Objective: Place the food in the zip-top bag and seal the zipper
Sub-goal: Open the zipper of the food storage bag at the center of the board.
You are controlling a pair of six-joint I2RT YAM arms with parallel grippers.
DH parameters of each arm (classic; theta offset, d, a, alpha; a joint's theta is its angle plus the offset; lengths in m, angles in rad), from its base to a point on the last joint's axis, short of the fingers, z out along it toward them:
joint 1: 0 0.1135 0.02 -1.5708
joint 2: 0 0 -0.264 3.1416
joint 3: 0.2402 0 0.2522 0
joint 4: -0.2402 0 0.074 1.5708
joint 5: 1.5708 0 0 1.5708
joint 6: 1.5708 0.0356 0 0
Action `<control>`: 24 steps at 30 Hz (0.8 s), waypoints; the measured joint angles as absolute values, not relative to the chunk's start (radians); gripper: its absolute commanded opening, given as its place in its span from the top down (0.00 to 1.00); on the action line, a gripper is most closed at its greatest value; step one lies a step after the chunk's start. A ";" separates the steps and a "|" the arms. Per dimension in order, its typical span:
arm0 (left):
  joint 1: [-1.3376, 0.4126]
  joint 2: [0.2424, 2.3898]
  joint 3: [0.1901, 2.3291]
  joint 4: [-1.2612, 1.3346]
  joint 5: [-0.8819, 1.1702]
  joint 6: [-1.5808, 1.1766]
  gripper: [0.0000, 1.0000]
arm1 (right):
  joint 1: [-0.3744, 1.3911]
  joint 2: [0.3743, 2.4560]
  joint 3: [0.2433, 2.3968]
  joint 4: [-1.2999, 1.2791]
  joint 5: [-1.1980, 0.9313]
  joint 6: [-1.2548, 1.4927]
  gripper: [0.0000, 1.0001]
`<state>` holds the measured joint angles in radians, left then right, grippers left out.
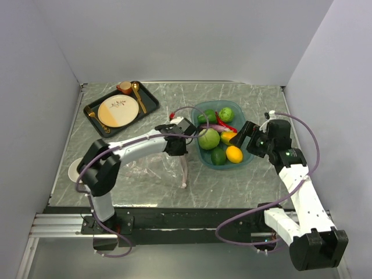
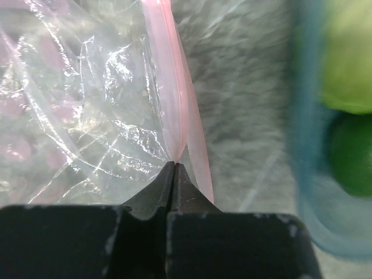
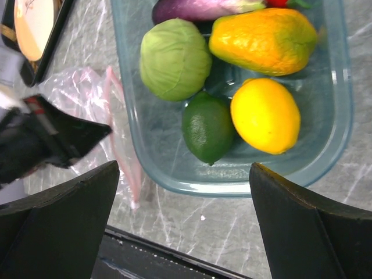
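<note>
The left gripper (image 2: 174, 168) is filling the foreground of its wrist view, jaws pressed together and pinching the zipper (image 2: 173, 87). Two pink bands are meeting at the pinch; whether one lip or both is being held cannot be told. The hold is judged to be steadying the mouth for loading. The bag (image 2: 75, 104) is lying crumpled on the table (image 1: 244, 180), left of centre toward the near edge, its mouth facing the tub (image 3: 343, 116). No food is showing inside it.

The right gripper (image 3: 183, 165) is hovering over the tub's near side, fingers spread wide with nothing between them. It is looking down on the lime (image 3: 208, 128) and the lemon (image 3: 265, 115), and either one is lying within its span.

All the food is sitting in the tub, right of centre: a pale green ball (image 3: 174, 58), the mango (image 3: 264, 39), the eggplant (image 3: 197, 9), the chili (image 1: 225, 123) and two more green pieces toward the tub's far side.

Assessment: the task is standing at its opening, with nothing transferred and the zipper unsealed. The next move is calling for a descent onto one fruit. The smooth, round pieces are likely to roll or slip from the grip, and the thin film may sag shut at the mouth.

A tray (image 1: 152, 104) is occupying the far left corner, well apart from the work.
</note>
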<state>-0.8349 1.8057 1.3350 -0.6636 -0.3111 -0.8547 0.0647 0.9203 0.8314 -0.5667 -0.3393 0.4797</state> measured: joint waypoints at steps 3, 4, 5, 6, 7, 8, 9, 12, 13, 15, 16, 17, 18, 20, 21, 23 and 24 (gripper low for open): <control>-0.835 1.713 1.333 -0.664 -0.313 -0.864 0.99 | 0.090 0.921 0.831 -0.549 -0.350 0.483 0.00; -0.835 1.686 1.332 -0.661 -0.313 -0.870 0.99 | 0.099 0.922 0.831 -0.542 -0.353 0.484 0.00; -0.835 1.658 1.329 -0.655 -0.313 -0.877 0.99 | 0.110 0.926 0.832 -0.534 -0.354 0.484 0.00; -0.836 1.629 1.323 -0.650 -0.314 -0.882 0.99 | 0.126 0.935 0.833 -0.529 -0.356 0.484 0.00; -0.836 1.602 1.313 -0.645 -0.315 -0.887 0.99 | 0.147 0.949 0.839 -0.529 -0.356 0.484 0.00; -0.836 1.576 1.301 -0.640 -0.316 -0.890 0.99 | 0.171 0.968 0.852 -0.535 -0.354 0.483 0.00; -0.836 1.553 1.286 -0.633 -0.316 -0.896 0.99 | 0.201 0.993 0.869 -0.536 -0.353 0.482 0.00; -0.837 1.500 1.241 -0.620 -0.319 -0.905 0.99 | 0.285 1.064 0.933 -0.538 -0.344 0.482 0.00; -0.837 1.487 1.227 -0.616 -0.319 -0.905 0.99 | 0.309 1.083 0.952 -0.535 -0.340 0.482 0.00; -0.837 1.466 1.211 -0.612 -0.318 -0.905 0.99 | 0.353 1.105 0.977 -0.525 -0.333 0.484 0.00; -0.837 1.456 1.205 -0.609 -0.316 -0.904 0.99 | 0.367 1.110 0.982 -0.521 -0.332 0.486 0.00; -0.837 1.444 1.199 -0.607 -0.314 -0.904 0.99 | 0.384 1.113 0.985 -0.516 -0.328 0.490 0.00; -0.837 1.432 1.194 -0.606 -0.312 -0.904 0.99 | 0.396 1.114 0.988 -0.514 -0.325 0.493 0.00; -0.838 1.402 1.180 -0.601 -0.310 -0.904 0.99 | 0.413 1.114 0.989 -0.504 -0.323 0.504 0.00; -0.838 1.388 1.174 -0.599 -0.308 -0.904 0.99 | 0.424 1.114 0.989 -0.496 -0.322 0.509 0.00; -0.838 1.356 1.158 -0.589 -0.307 -0.904 0.99 | 0.437 1.114 0.989 -0.484 -0.323 0.519 0.00; -0.838 1.343 1.152 -0.585 -0.306 -0.904 0.99 | 0.443 1.114 0.989 -0.479 -0.323 0.524 0.00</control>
<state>-0.8379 1.3434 1.1522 -0.5850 -0.3061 -0.9043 0.4431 1.1145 0.9886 -0.4786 -0.3233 0.5243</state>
